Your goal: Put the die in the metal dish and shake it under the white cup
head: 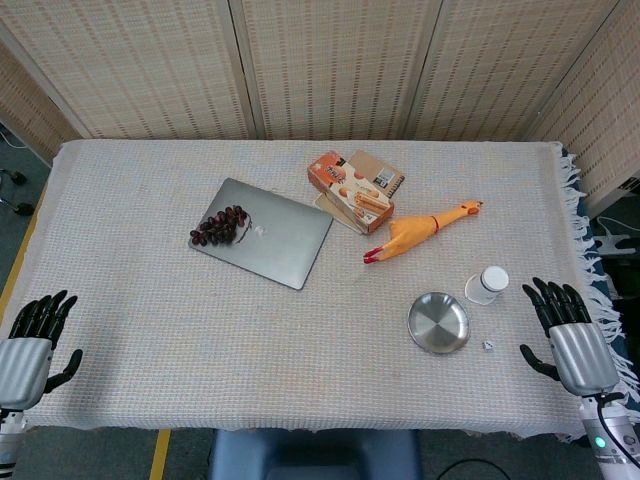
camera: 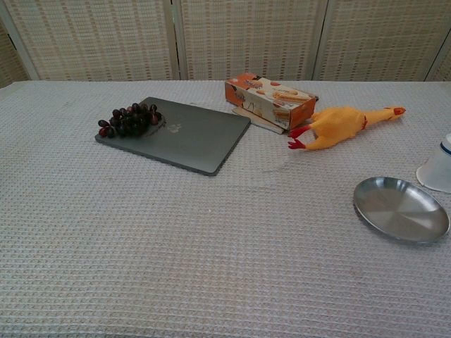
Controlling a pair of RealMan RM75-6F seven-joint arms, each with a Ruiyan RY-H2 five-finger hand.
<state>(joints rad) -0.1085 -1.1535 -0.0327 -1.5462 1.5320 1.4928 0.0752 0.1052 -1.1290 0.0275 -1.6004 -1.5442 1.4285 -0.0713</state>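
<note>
A small white die (head: 488, 345) lies on the tablecloth just right of the empty round metal dish (head: 438, 322) (camera: 401, 209). The white cup (head: 487, 285) (camera: 437, 169) stands upside down behind the die, at the dish's far right. My right hand (head: 568, 334) hovers open at the table's right edge, a short way right of the die, holding nothing. At the front left corner my left hand (head: 30, 343) is open too, far from all three objects. The chest view shows neither hand, and the die is outside it.
A closed grey laptop (head: 264, 232) (camera: 175, 134) with a bunch of dark grapes (head: 219, 225) (camera: 129, 119) on it lies left of centre. An orange snack box (head: 355, 189) (camera: 270, 100) and a rubber chicken (head: 420, 231) (camera: 340, 125) lie behind the dish.
</note>
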